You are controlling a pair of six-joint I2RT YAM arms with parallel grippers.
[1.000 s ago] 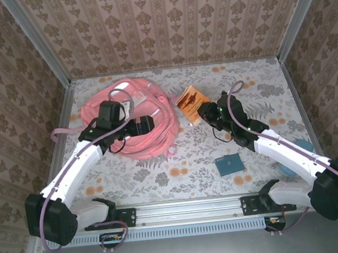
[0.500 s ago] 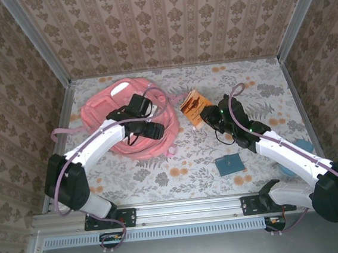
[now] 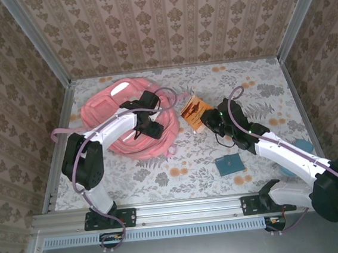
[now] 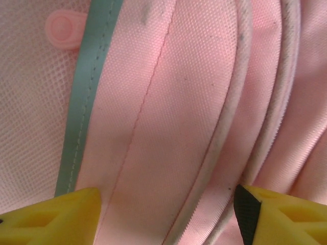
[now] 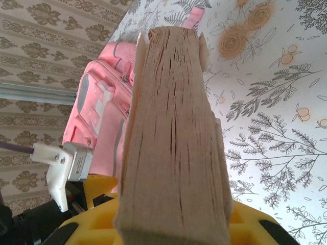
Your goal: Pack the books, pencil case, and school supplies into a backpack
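The salmon-pink backpack (image 3: 105, 117) lies at the back left of the table. My left gripper (image 3: 147, 128) is pressed down onto its right side. In the left wrist view the yellow fingertips (image 4: 51, 217) stand wide apart over pink backpack fabric (image 4: 168, 102) and a piped seam; the left gripper (image 4: 168, 212) is open. My right gripper (image 3: 209, 120) is shut on the thin orange book (image 3: 193, 108), held just right of the backpack. The book's page edge (image 5: 173, 127) rises from the right gripper (image 5: 173, 227). A small teal book (image 3: 228, 164) lies flat. The light blue pencil case (image 3: 303, 144) peeks out behind the right arm.
A loose pink strap (image 3: 62, 134) trails off the backpack toward the left wall. Metal frame posts and patterned walls close in the table on three sides. The flowered tabletop (image 3: 179, 173) between the arms holds nothing tall.
My left arm has swung right and farther across the backpack, and its jaws have narrowed. The right gripper with the orange book has barely moved.
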